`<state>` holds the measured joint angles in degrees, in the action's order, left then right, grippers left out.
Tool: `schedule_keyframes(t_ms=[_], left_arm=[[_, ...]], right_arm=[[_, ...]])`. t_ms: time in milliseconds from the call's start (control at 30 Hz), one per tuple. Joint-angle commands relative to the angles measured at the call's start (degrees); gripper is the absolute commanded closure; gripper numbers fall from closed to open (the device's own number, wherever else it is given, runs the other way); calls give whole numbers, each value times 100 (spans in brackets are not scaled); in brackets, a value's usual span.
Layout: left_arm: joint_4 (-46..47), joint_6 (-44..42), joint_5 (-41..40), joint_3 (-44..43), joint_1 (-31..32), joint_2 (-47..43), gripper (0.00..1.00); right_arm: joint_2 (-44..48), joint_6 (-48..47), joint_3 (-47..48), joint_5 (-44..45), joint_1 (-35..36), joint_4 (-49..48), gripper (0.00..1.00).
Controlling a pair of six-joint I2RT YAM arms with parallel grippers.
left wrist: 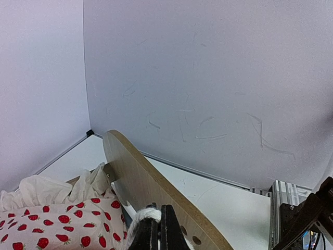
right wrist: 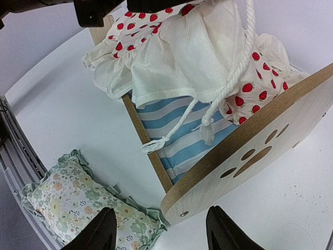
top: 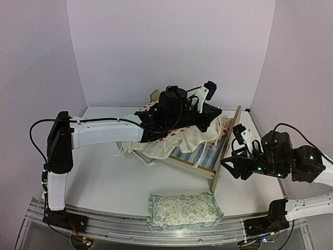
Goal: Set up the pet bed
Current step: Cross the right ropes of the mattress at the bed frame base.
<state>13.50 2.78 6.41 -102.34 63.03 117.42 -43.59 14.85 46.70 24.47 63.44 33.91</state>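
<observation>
The pet bed (top: 200, 153) stands mid-table, a light-wood frame with a blue-and-white striped base (right wrist: 182, 130). Its paw-print board (right wrist: 260, 156) faces right. A cream strawberry-print cushion (top: 174, 139) lies rumpled over the bed and spills over its left side. My left gripper (top: 212, 119) hovers over the bed's right end. It is shut on the cushion's white rope tie (left wrist: 148, 214), next to the arched board (left wrist: 151, 192). My right gripper (top: 234, 156) is open just right of the board. Its fingertips (right wrist: 88, 232) are both to the right of the board, without touching it.
A green floral frilled pillow (top: 183, 209) lies at the near table edge, in front of the bed; its corner (right wrist: 83, 208) reaches almost to the board's foot. White walls close the back and sides. An aluminium rail (top: 119, 225) runs along the near edge.
</observation>
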Motion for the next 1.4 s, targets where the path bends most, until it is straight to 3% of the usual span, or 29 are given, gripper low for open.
schedule_keyframes(t_ms=[0,600,1367], left_arm=[[440,50,265,-284,7,46,100],[910,760,1061,-237,-28,-90,97],[1982,3025,3311,253,-7,125,97]], right_arm=[[166,49,-70,103,27,-59,40],[-9,256,-134,156,28,-60,40],[585,353,-395,624,24,-77,41]])
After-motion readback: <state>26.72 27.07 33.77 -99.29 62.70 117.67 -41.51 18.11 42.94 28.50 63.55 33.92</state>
